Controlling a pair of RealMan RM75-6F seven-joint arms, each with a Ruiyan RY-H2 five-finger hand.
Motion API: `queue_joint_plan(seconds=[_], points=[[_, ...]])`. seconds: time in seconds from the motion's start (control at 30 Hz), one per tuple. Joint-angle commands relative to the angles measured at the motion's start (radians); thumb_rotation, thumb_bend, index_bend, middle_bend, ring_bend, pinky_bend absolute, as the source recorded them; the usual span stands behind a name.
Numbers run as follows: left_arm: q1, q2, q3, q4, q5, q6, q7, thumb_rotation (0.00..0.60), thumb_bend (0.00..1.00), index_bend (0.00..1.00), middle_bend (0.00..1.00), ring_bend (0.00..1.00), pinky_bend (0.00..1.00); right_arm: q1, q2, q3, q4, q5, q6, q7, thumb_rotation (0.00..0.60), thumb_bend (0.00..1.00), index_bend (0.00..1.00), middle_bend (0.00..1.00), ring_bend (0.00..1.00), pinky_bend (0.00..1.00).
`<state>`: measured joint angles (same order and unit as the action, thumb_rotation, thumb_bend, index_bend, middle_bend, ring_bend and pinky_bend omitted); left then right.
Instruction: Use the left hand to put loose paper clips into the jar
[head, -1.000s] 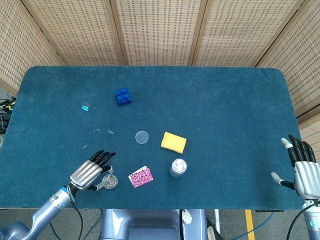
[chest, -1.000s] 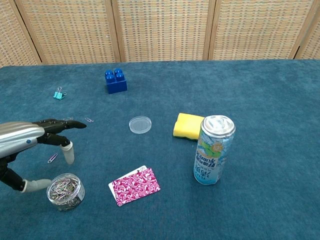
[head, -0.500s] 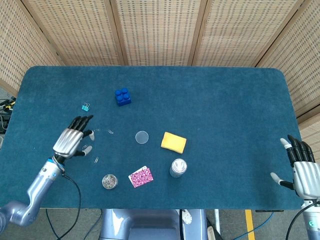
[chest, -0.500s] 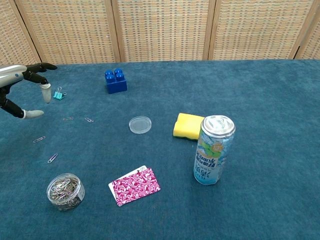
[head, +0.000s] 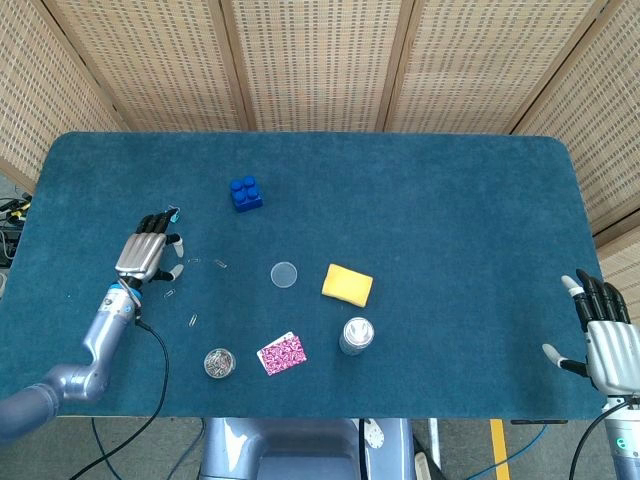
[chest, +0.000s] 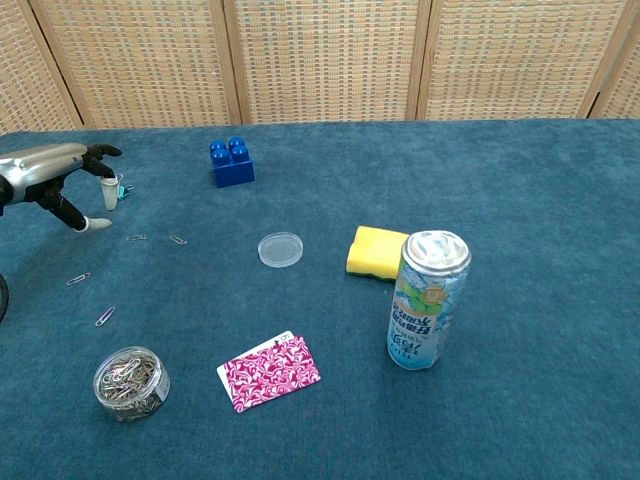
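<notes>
The clear jar (head: 219, 363) (chest: 131, 382), full of paper clips, stands near the front left edge. Loose paper clips lie on the blue cloth: two (head: 194, 261) (head: 220, 264) beside each other further back, two more (head: 170, 293) (head: 192, 320) nearer the jar; the chest view shows them too (chest: 136, 237) (chest: 178, 240) (chest: 78, 279) (chest: 104, 316). My left hand (head: 150, 255) (chest: 65, 180) hovers left of the back clips, fingers apart and pointing forward, holding nothing. Its fingertips are close to a teal binder clip (chest: 120, 187). My right hand (head: 605, 330) hovers open at the front right edge.
A blue block (head: 246, 193) sits at the back. A clear round lid (head: 284, 274), a yellow sponge (head: 347, 285), a drink can (head: 356, 335) and a pink patterned card (head: 282, 353) fill the middle front of the table.
My left hand has left the spot beside the jar, swung back and to the left, and is now by the binder clip. The right hand has stayed put.
</notes>
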<state>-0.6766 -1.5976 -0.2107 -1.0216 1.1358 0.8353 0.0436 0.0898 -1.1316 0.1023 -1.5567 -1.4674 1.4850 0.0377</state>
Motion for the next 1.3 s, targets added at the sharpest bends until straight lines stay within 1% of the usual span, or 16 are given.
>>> queue_joint_plan(seconds=[0.03,0.33,0.43,0.63,0.97,1.3], points=[[-0.022,-0.035,-0.012,0.049,-0.031,-0.027,0.024,0.6,0.32,0.55,0.0,0.0,0.0,0.001,0.0,0.001,0.001,0.003,-0.002,0.002,0.6,0.0,0.06,0.0,0.0,0.0],[-0.045,-0.08,-0.024,0.138,-0.078,-0.077,0.044,0.6,0.32,0.55,0.0,0.0,0.0,0.004,-0.001,0.005,0.009,0.015,-0.012,0.009,0.6,0.0,0.06,0.0,0.0,0.0],[-0.05,-0.091,-0.025,0.157,-0.085,-0.093,0.043,0.6,0.35,0.55,0.0,0.0,0.0,0.005,-0.002,0.006,0.011,0.019,-0.016,0.009,0.6,0.0,0.06,0.0,0.0,0.0],[-0.057,-0.105,-0.025,0.176,-0.083,-0.105,0.035,0.6,0.38,0.54,0.0,0.0,0.0,0.006,-0.002,0.006,0.01,0.022,-0.019,0.006,0.6,0.0,0.06,0.0,0.0,0.0],[-0.069,-0.125,-0.026,0.19,-0.083,-0.115,0.041,0.6,0.38,0.53,0.0,0.0,0.0,0.006,-0.001,0.008,0.011,0.025,-0.021,0.011,0.6,0.0,0.06,0.0,0.0,0.0],[-0.084,-0.155,-0.032,0.226,-0.108,-0.145,0.059,0.6,0.38,0.51,0.0,0.0,0.0,0.005,0.001,0.008,0.012,0.027,-0.02,0.014,0.6,0.0,0.06,0.0,0.0,0.0]])
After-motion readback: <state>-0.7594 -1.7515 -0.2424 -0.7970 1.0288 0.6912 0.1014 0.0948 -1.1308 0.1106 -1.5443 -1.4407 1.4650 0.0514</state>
